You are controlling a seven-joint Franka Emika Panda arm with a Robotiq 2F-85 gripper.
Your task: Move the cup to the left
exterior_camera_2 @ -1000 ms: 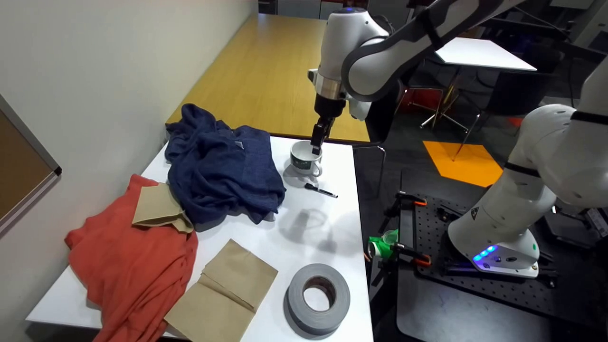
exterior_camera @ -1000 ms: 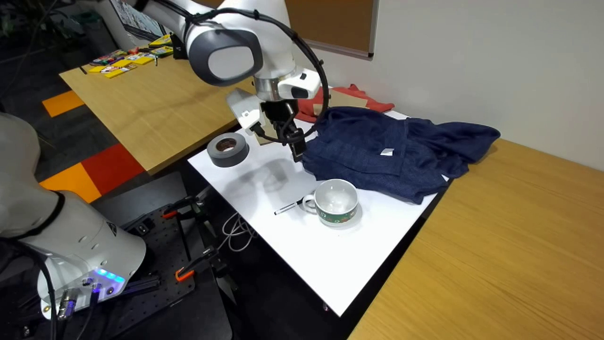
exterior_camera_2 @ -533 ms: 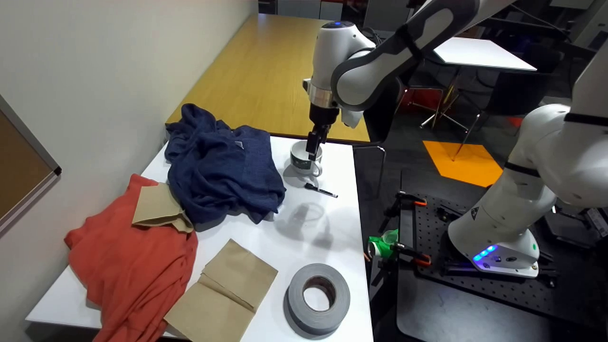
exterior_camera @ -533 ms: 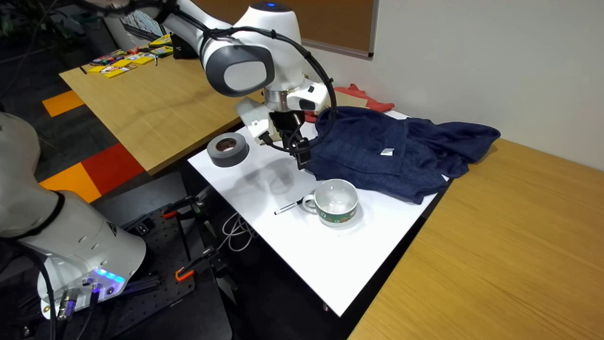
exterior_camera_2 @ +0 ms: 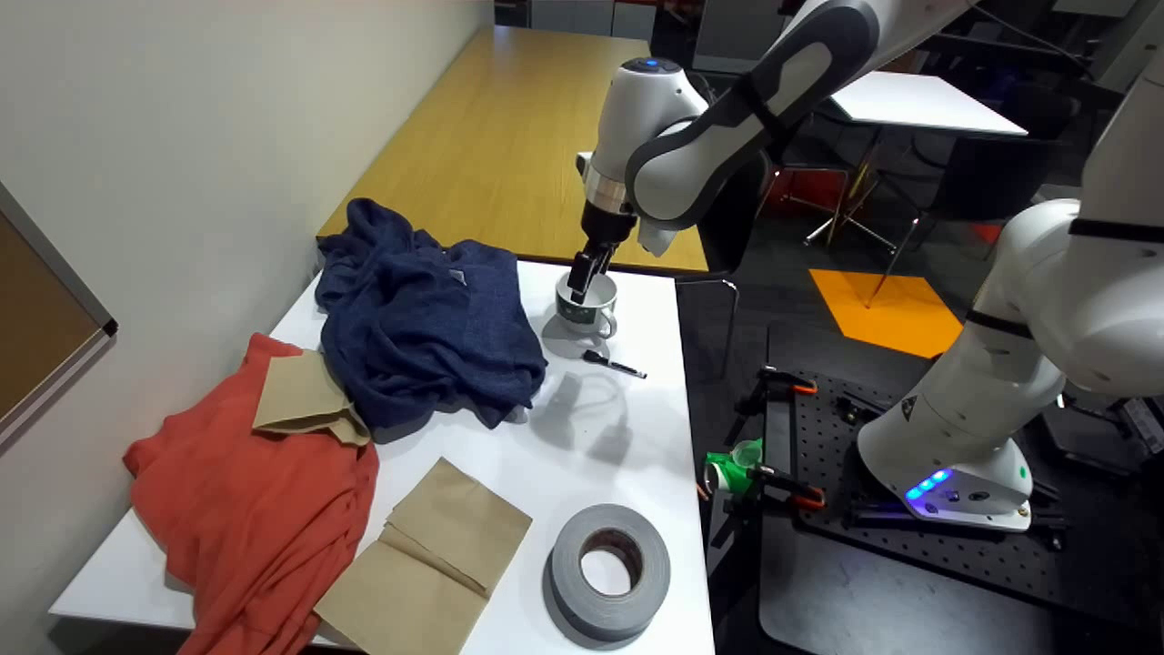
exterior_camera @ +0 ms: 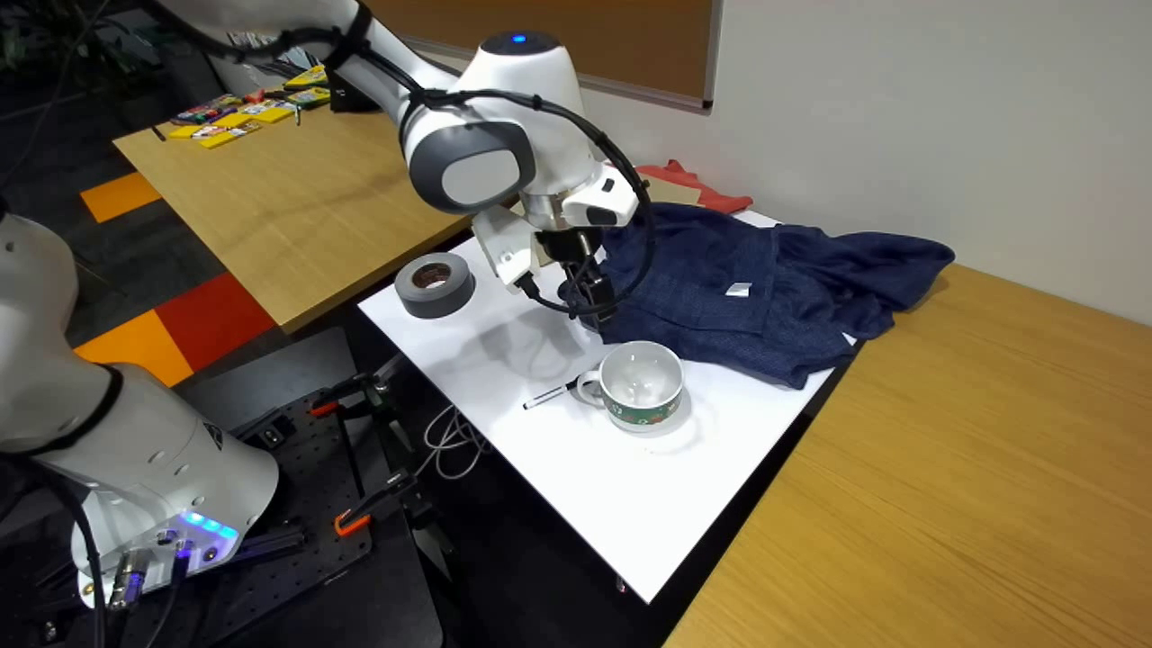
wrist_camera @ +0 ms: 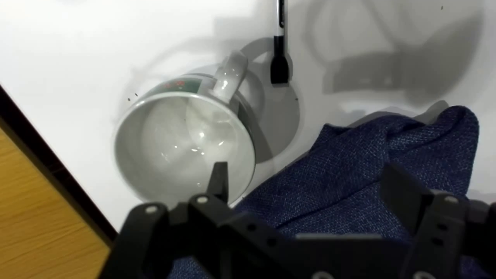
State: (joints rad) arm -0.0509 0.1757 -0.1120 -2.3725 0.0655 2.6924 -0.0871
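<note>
The cup is a low, round, whitish cup with a green patterned band and a handle. It stands upright on the white table [exterior_camera: 576, 477] in both exterior views [exterior_camera: 641, 382] [exterior_camera_2: 576, 315]. In the wrist view the cup [wrist_camera: 174, 135] is left of centre, its handle pointing up and right. My gripper [wrist_camera: 306, 170] is open, with nothing between its fingers. Its left finger overlaps the cup's near rim in that view; contact cannot be told. In the exterior views the gripper [exterior_camera: 598, 306] [exterior_camera_2: 584, 284] hangs above the table close to the cup, above the edge of the navy cloth.
A navy cloth [exterior_camera: 720, 288] lies beside the cup, under the gripper in the wrist view. A black-and-white marker [exterior_camera_2: 615, 364] lies by the handle. A grey tape roll [exterior_camera_2: 609, 573], brown paper [exterior_camera_2: 455, 537] and a red cloth [exterior_camera_2: 255, 509] lie farther along the table.
The arm has lowered and moved toward the cup and the navy cloth. The gripper has tilted a little. The cup, marker and cloths have not moved.
</note>
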